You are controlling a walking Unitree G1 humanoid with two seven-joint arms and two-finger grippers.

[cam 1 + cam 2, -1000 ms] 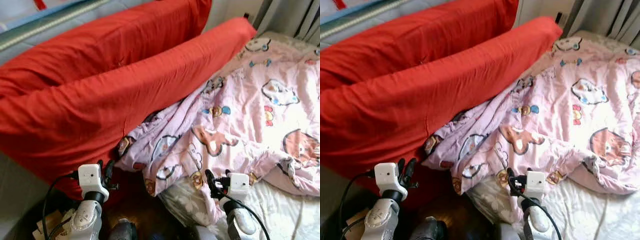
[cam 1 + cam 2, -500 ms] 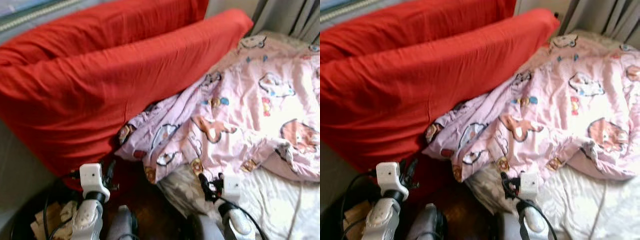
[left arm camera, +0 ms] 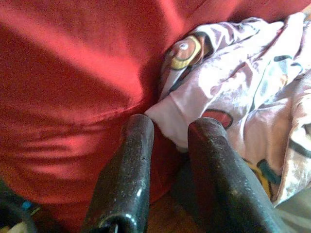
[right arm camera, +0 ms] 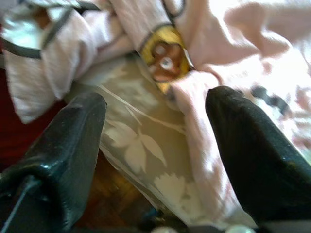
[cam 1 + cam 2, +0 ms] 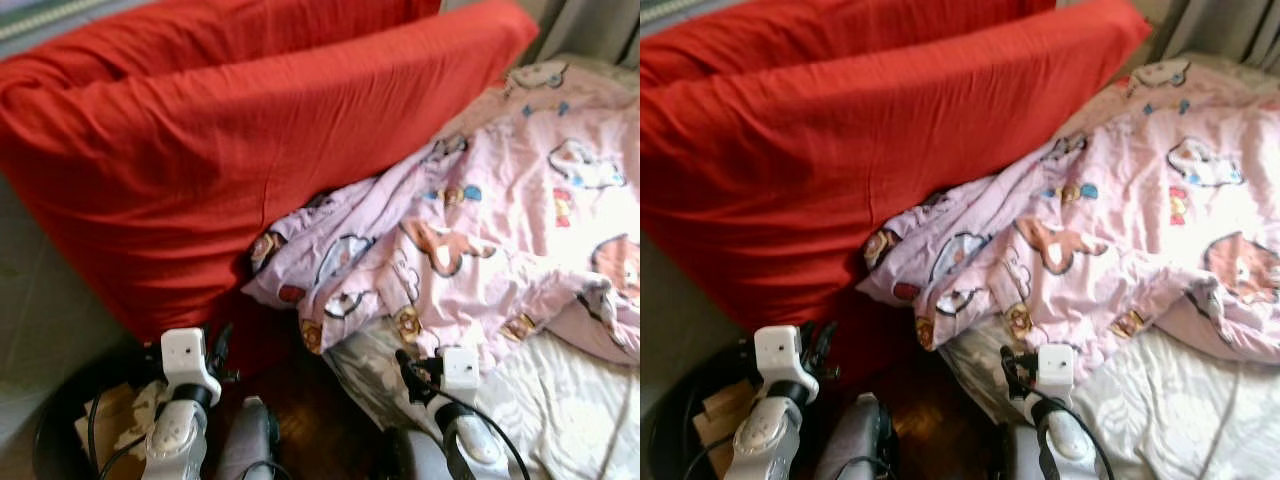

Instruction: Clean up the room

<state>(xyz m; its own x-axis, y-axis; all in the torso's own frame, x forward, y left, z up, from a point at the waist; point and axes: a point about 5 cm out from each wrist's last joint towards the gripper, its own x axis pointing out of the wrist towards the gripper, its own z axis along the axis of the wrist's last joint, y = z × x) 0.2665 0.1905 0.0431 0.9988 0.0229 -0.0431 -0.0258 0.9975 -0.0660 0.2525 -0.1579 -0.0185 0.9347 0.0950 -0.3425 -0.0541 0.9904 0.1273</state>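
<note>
Pink quilt (image 5: 500, 230) crumpled across bed, edge spilling against red pillows (image 5: 250, 150), leaf-print sheet (image 4: 141, 150) beneath, right gripper (image 4: 155, 141) wide open and empty at quilt's hem, left gripper (image 3: 167, 145) slightly parted, empty, near quilt corner, dark bin (image 5: 70, 430) below.

1. A rumpled pale-pink cotton quilt printed with cartoon animals (image 5: 500, 210) lies spread across the bed, its near corner bunched in folds and hanging over the mattress edge toward the dark wooden floor.
2. Two long bright-red fabric pillows (image 5: 250, 150) stand on edge, one behind the other, leaning along the head of the bed; the pink quilt's crumpled corner is pressed against the front one's lower face.
3. A white bed sheet with a faint leaf pattern (image 5: 560, 400) covers the mattress, exposed beneath the quilt's near edge.
</note>
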